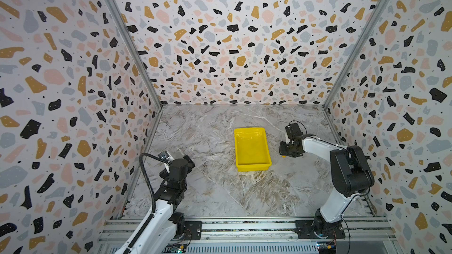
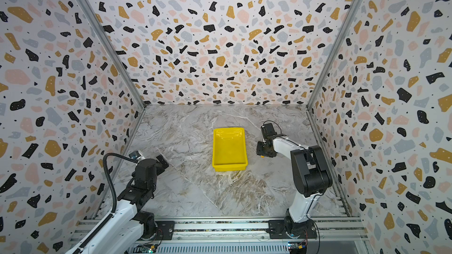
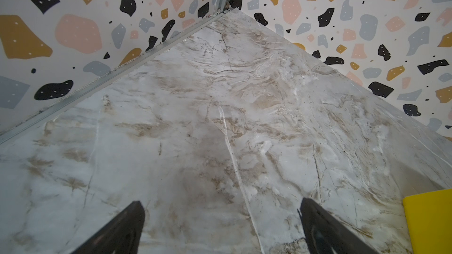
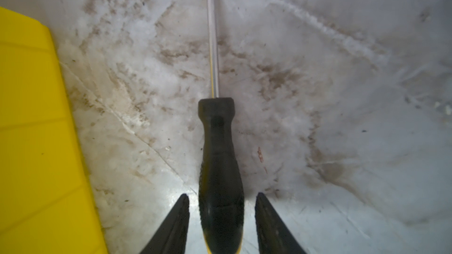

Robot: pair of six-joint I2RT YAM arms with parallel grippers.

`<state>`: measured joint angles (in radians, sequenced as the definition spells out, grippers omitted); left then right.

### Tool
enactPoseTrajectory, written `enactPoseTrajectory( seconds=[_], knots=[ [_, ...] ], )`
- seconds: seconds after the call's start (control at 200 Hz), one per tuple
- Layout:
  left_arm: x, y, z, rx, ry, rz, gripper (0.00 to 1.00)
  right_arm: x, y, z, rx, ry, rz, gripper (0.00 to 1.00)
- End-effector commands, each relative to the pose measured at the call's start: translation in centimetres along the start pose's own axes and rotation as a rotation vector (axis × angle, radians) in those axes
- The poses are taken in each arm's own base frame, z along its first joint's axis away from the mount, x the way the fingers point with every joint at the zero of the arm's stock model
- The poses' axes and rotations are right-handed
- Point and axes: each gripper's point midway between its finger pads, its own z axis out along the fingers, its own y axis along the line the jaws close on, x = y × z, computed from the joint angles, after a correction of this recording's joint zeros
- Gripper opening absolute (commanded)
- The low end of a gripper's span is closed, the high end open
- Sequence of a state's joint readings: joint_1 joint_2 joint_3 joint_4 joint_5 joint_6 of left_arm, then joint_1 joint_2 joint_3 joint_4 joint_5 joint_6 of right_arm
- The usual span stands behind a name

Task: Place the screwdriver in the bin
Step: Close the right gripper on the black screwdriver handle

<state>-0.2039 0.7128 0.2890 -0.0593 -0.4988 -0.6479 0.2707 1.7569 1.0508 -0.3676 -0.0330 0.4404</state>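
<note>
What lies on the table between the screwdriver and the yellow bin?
Nothing: only a bare strip of marble table separates the screwdriver from the bin, as the right wrist view shows.

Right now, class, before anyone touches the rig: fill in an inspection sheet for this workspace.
Surface: marble-patterned table, brown-veined.
Job's things: yellow bin empty, mid-table; screwdriver outside it, on the right arm's side.
Clutter: nothing seen.
Grippers: left tool open, empty; right tool open, straddling the screwdriver's handle with gaps.
Cables: black hose on left arm; thin wire looped at right wrist.
Surroundings: terrazzo-print walls; metal rail in front.
</note>
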Motion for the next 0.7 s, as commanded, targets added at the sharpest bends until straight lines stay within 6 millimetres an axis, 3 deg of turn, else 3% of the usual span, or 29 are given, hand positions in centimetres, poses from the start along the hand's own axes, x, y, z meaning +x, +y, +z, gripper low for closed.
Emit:
enactPoseTrajectory(
  seconds=[0.0, 0.496, 0.696],
  knots=[
    [-0.5, -0.2, -0.1, 0.008, -0.022, -0.014, 1.00, -0.4, 0.2, -0.2, 0.009, -0.001, -0.008, 0.46],
    [-0.5, -0.1, -0.2, 0.008, -0.024, -0.020, 1.00, 0.0, 0.3, 0.9, 0.021, 0.007, -0.002, 0.43],
    [-0.5, -0.2, -0.2, 0.014, -0.025, -0.022, 1.00, 0.2, 0.2, 1.1, 0.035, 0.003, -0.003, 0.36]
  ],
)
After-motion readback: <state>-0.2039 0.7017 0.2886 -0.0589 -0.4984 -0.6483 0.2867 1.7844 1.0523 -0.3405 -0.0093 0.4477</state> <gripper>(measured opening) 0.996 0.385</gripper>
